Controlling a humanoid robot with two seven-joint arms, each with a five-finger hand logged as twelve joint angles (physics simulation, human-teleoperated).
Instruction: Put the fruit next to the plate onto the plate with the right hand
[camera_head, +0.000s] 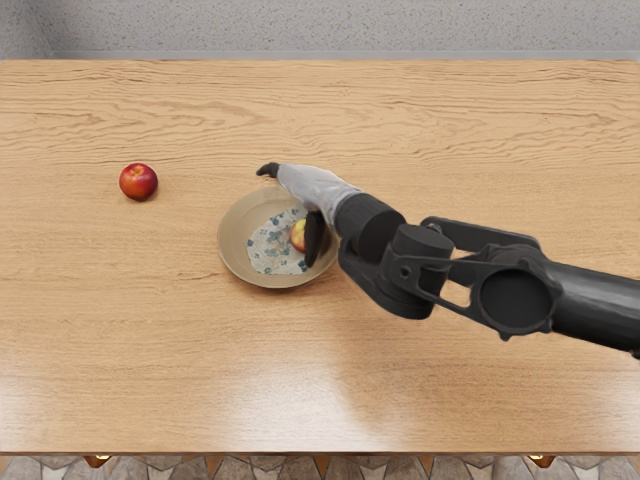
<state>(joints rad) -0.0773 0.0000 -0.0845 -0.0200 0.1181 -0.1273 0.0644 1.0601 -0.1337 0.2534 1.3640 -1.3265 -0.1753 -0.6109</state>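
Note:
A beige plate (238, 243) with a speckled blue-white centre lies near the table's middle. My right hand (305, 205) reaches over it from the right, its dark fingers (314, 240) spread open, not holding the small red-yellow fruit (298, 234) that lies on the plate's right half. The hand hides most of that fruit. A red apple (138, 181) rests on the table well to the left of the plate, apart from it. No left arm shows.
The wooden table (320, 380) spans the whole view, with its front edge near the bottom and a grey wall beyond the far edge. My right forearm (480, 285) crosses the table's right side.

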